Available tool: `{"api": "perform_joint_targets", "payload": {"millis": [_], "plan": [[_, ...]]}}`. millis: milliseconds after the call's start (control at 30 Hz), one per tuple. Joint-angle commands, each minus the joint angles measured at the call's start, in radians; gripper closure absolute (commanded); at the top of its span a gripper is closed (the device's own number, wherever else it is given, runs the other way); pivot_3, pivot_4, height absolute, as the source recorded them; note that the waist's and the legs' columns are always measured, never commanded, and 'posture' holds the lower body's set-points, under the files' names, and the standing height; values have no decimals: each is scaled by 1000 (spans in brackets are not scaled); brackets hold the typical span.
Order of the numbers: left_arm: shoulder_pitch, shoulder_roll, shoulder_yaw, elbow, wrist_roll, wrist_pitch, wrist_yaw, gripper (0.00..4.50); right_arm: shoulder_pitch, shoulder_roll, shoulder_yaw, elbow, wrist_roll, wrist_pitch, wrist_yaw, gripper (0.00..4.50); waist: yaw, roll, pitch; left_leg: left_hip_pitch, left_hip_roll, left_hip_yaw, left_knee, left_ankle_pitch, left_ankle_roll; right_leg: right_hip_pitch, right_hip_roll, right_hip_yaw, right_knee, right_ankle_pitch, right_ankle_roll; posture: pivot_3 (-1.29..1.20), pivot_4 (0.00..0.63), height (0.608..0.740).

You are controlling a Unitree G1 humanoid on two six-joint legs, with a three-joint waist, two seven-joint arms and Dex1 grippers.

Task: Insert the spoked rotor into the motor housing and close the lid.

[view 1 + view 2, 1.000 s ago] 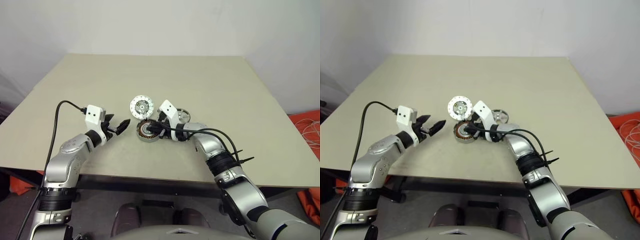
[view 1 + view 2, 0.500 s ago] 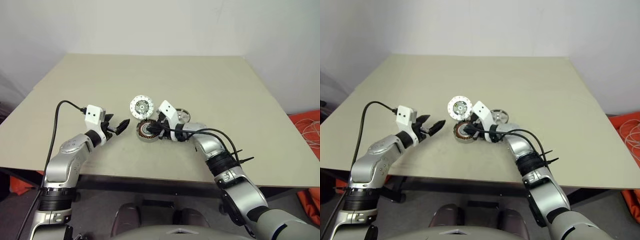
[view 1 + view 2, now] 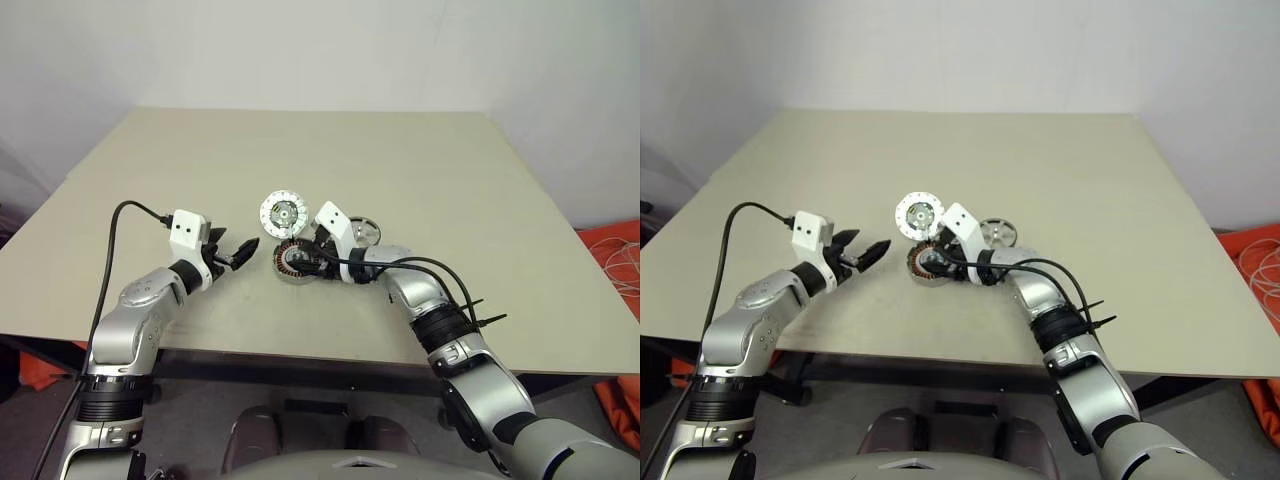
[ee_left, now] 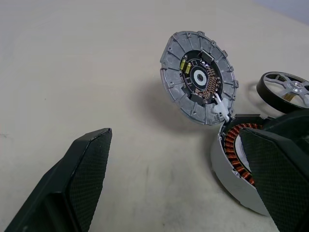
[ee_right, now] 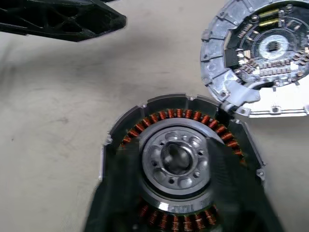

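A round silver-grey motor housing (image 5: 178, 188) shows a ring of copper-orange windings around a shiny silver hub. A flat silver lid (image 4: 199, 77) has a pale segmented rim and a dark centre with copper traces. A small spoked rotor (image 4: 286, 91) has a black rim and silver spokes. The table (image 3: 400, 160) is plain beige.

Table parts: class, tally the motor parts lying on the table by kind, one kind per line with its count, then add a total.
Housing: 1
Lid: 1
Rotor: 1
Total: 3
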Motion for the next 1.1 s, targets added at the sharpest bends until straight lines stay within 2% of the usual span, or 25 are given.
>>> {"api": "perform_joint_targets", "payload": {"millis": [33,300,433,600,667,1100], "plan": [[-13,9,14,-14,2,-19,-5,0,-18,0,-4,-30,-7,-27,-5,1284,0,0,0,0,0,0,0,0,0,0,0,0,0,0,0,0,0,740],[-8,9,8,-13,8,-18,-6,0,-27,8,-32,-106,37,2,14,1284,0,0,0,0,0,0,0,0,0,-1,0,0,0,0,0,0,0,740],[-9,8,5,-11,11,-17,-7,0,-23,6,-34,-118,47,12,26,2129,0,0,0,0,0,0,-1,0,0,0,0,0,0,0,0,0,0,740],[-6,10,5,-15,11,-15,-7,0,-20,5,-30,-103,35,5,19,3925,0,0,0,0,0,0,-1,0,0,0,0,0,0,0,0,0,0,740],[-5,11,5,-16,12,-14,-7,0,-20,7,-29,-93,28,5,7,4481,0,0,0,0,0,0,-1,0,0,0,0,0,0,0,0,0,0,740],[0,12,3,-26,15,-7,-8,0,4,2,-13,-18,5,-14,-24,4481,0,0,0,0,0,0,-1,0,0,-1,0,0,0,0,0,0,0,740]]}}
